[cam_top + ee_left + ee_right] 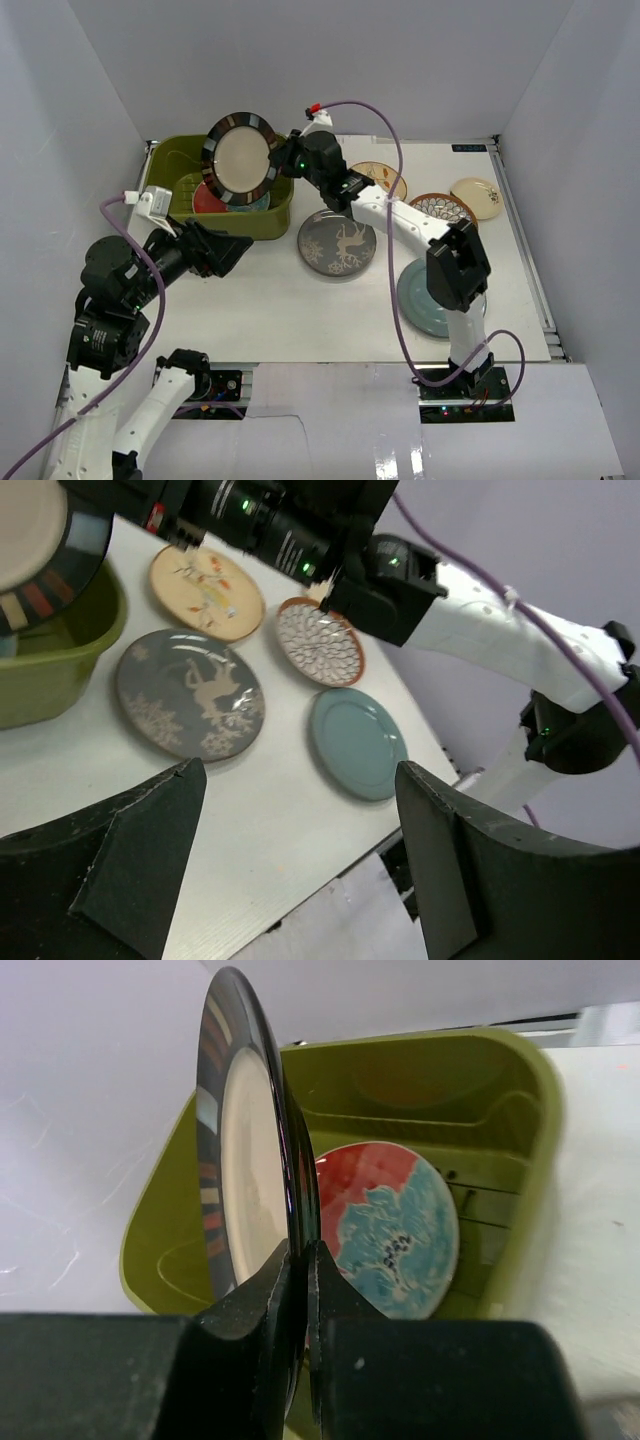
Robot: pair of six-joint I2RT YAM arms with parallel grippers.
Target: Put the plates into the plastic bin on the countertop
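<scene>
Dark-rimmed cream plate (240,158) stands on edge over the olive plastic bin (262,222), its rim pinched tight in the right gripper (300,1260). Red-and-teal plate (385,1230) lies inside the bin. Step in hand: drop-in. Next move calls for lowering the plate on edge before release, clear of the bin wall. Left gripper (298,770) hangs spread and empty near the bin's front, probably not touching. Grey plate (337,243) plus four others sit on the countertop (300,320).
</scene>
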